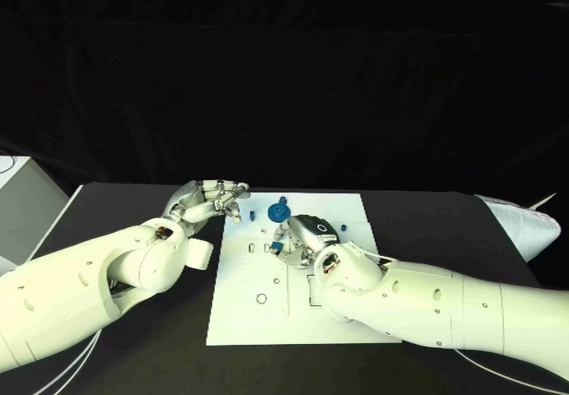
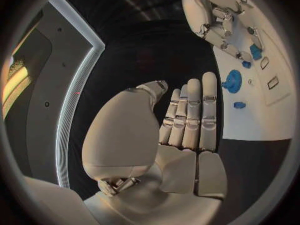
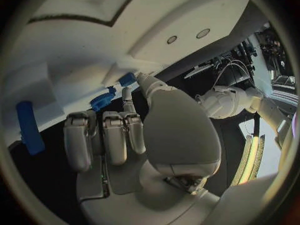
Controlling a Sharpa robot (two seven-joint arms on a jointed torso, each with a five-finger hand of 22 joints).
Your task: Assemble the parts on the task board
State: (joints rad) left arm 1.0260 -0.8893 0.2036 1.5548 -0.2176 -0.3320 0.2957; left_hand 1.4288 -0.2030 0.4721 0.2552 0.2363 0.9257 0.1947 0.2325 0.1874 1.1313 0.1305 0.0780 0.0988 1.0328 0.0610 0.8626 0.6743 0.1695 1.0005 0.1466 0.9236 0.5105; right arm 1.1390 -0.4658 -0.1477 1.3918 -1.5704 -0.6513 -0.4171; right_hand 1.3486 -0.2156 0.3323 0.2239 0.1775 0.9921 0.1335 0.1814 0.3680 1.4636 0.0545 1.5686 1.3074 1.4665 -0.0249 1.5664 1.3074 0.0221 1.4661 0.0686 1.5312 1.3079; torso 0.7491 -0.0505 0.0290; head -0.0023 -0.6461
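**Right robot hand works a small blue part at mid-board; left waits at the corner**

The white task board point(image 1: 255, 317) lies in the middle of the head view on the black tabletop point(image 1: 451, 214). The right robot hand point(image 1: 300, 237) sits low over the board's centre, fingers curled down round a small blue part point(image 1: 276, 245) at its fingertips. Whether it truly pinches the piece or only touches it I cannot tell; the right wrist view shows the fingers bunched close with a blue block point(image 3: 127, 79) just past the thumb tip, but the contact itself is hidden.

The left robot hand point(image 1: 214, 200) hovers at the board's upper left corner, holding nothing; the left wrist view shows its fingers point(image 2: 194, 115) straight and side by side, thumb off to one side.

A blue gear point(image 1: 279, 212) stands in the upper middle of the board, just above the right robot hand. A small blue peg point(image 1: 252, 216) lies to its left, near the left robot hand's fingertips, and another small blue piece point(image 1: 341, 225) to its right.

Risks, as I judge them:
- The part is small and mostly covered by the fingers, so a slightly tilted insertion could jam it in its slot.
- The gear is near the right knuckles; a careless lift could knock it.
- The left fingertips hang near the peg and might nudge it off the board edge.
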